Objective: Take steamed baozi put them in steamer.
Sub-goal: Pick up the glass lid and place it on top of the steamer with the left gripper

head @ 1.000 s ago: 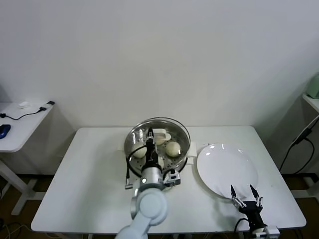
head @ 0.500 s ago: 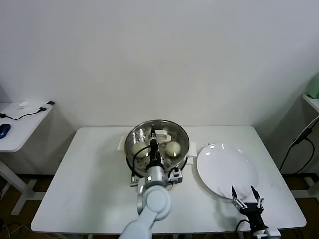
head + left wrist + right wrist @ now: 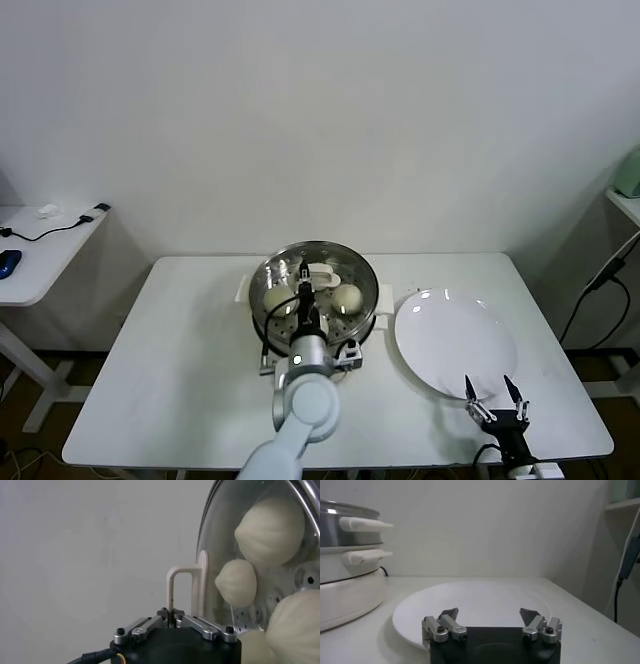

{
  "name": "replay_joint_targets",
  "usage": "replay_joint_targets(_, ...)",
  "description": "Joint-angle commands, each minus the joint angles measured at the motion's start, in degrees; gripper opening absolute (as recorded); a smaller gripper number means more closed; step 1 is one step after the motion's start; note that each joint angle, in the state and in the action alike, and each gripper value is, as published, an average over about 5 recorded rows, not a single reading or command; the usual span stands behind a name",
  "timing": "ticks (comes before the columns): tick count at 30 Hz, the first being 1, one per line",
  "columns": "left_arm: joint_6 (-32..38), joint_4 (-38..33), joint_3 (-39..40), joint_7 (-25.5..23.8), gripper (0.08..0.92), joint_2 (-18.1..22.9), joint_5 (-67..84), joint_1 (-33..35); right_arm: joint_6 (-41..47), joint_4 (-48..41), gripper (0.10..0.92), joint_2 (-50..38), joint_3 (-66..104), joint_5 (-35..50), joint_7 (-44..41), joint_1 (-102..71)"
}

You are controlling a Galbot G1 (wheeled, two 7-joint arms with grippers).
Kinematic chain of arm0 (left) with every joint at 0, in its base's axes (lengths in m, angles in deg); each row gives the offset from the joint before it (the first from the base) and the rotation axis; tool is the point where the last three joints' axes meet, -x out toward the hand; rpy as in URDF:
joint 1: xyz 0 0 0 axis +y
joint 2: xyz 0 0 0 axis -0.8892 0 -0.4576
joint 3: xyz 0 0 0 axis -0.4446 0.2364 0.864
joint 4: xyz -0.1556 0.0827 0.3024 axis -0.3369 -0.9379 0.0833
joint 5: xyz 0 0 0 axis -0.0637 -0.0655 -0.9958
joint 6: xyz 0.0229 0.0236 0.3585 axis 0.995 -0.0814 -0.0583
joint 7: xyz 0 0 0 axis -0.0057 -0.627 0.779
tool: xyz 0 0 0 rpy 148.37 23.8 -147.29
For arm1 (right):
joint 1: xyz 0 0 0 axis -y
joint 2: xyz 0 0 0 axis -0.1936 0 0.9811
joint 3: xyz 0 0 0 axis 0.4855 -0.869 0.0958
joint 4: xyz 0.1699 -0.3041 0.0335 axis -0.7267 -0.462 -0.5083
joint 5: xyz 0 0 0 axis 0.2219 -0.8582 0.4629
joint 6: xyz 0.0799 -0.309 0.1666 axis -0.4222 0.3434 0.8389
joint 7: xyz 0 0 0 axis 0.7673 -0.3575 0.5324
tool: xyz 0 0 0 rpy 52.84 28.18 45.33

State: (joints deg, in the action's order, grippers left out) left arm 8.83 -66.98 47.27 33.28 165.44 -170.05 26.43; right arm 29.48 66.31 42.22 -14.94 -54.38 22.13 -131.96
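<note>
The steamer stands at the table's middle back, a shiny steel basket on a cream pot base. Pale steamed baozi lie inside it, and the left wrist view shows three of them through the glass lid. That lid covers the basket. My left gripper is shut on the lid's thin white handle above the steamer. My right gripper hangs open and empty at the table's front right, just before the plate.
A flat white plate lies to the right of the steamer, whose side handles show in the right wrist view. A side desk with cables stands far left, beyond the table's edge.
The lid, held by my left gripper, has come down and settled squarely over the steamer. My right gripper has stayed in place near the table's front edge.
</note>
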Motion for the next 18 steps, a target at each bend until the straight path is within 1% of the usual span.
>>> replay_joint_targets(1,0.0,-3.0,1.1,0.5,0.174,-0.8,2.4,0.3,-0.4,0.2,0.823,0.0,0.0,-0.1,-0.6,-0.1)
replay_joint_targets(6,-0.1,-6.7,1.9,0.5,0.305,-2.1,5.1,1.0,0.0,0.4,0.823,0.0,0.0,-0.1,-0.7,0.0)
replay_joint_targets(12,0.3,-12.3,2.2,1.6,0.479,-5.8,9.9,4.0,1.3,0.3,0.823,0.1,-0.2,0.2,0.0,0.1)
replay_joint_targets(15,1.5,-15.3,1.7,3.3,0.565,-8.1,14.7,6.5,1.8,0.2,0.823,0.1,-0.4,-0.1,0.3,0.2)
replay_joint_targets(18,4.1,-17.6,0.3,6.8,0.652,-9.7,21.4,9.1,1.9,0.1,0.823,0.1,-0.7,-0.5,0.0,0.2)
